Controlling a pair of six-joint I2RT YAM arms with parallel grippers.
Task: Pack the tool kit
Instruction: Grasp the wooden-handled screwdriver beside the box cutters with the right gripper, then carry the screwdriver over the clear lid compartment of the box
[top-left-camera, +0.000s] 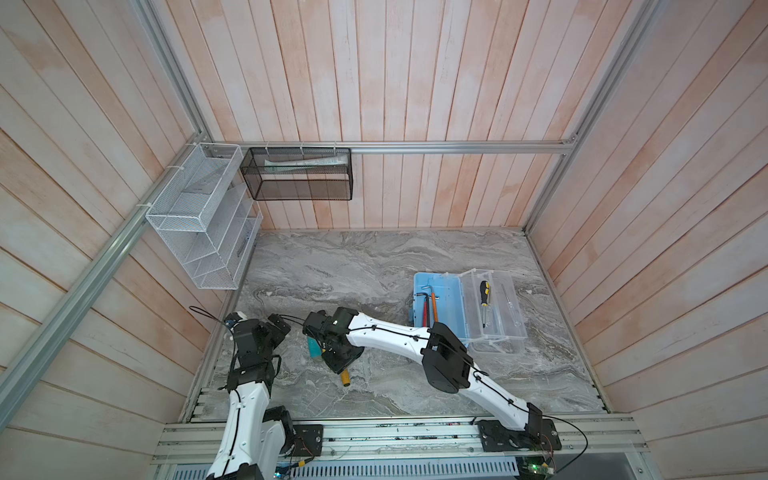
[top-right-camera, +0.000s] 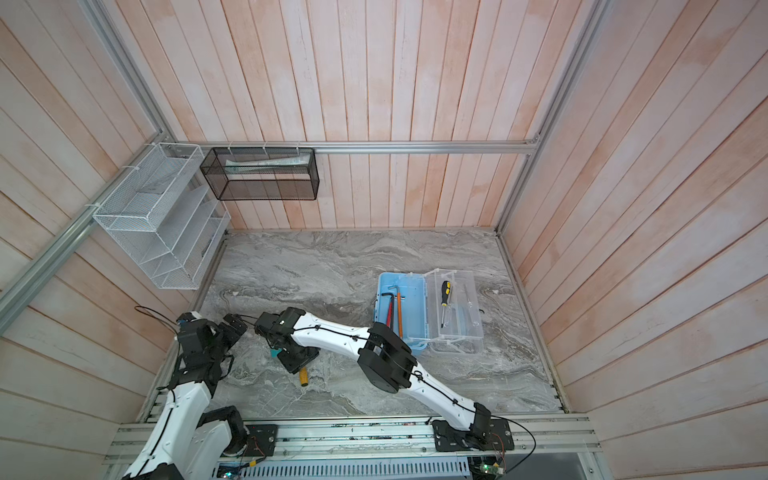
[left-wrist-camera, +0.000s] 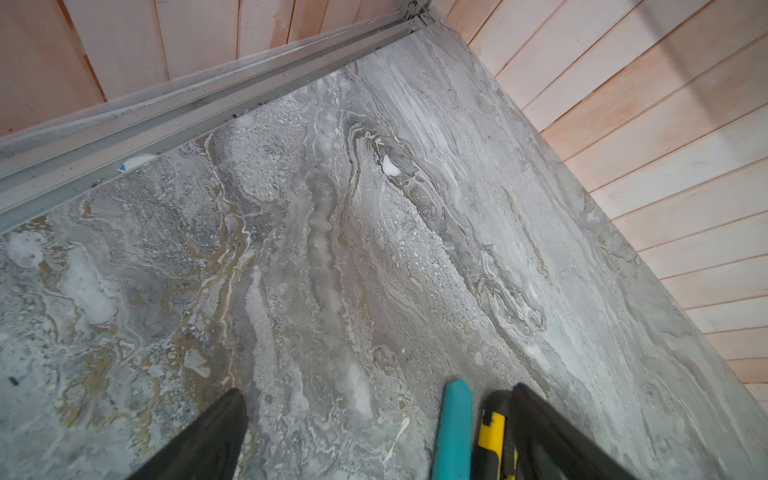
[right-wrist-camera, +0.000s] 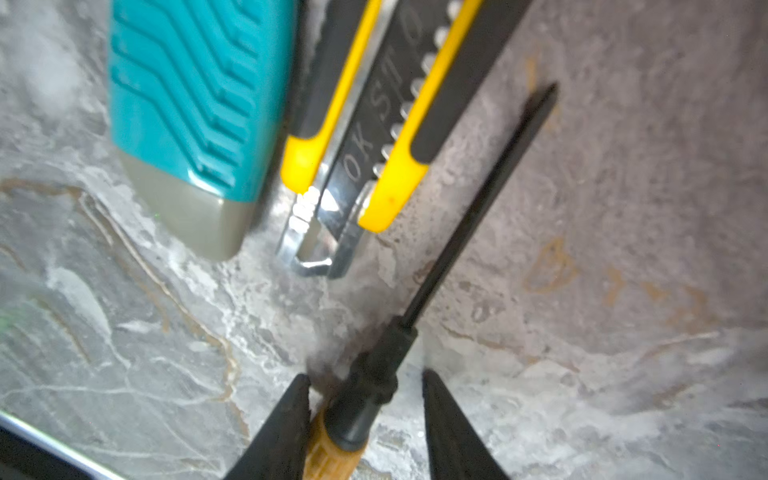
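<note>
Right gripper, jaws partly apart, straddles an orange-handled screwdriver with a gap on one side. Left gripper gapes, empty. The tool kit lies at three o'clock on the table, long axis twelve-to-six, lid flopped toward three.

light: bright, even, soft shadows | top views: sharp, edges bowed | right wrist view: blurred, glare on knife tip

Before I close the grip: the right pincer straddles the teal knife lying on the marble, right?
No. The right wrist view shows the right pincer straddling the orange-handled screwdriver lying on the marble; the teal knife sits farther off.
</note>
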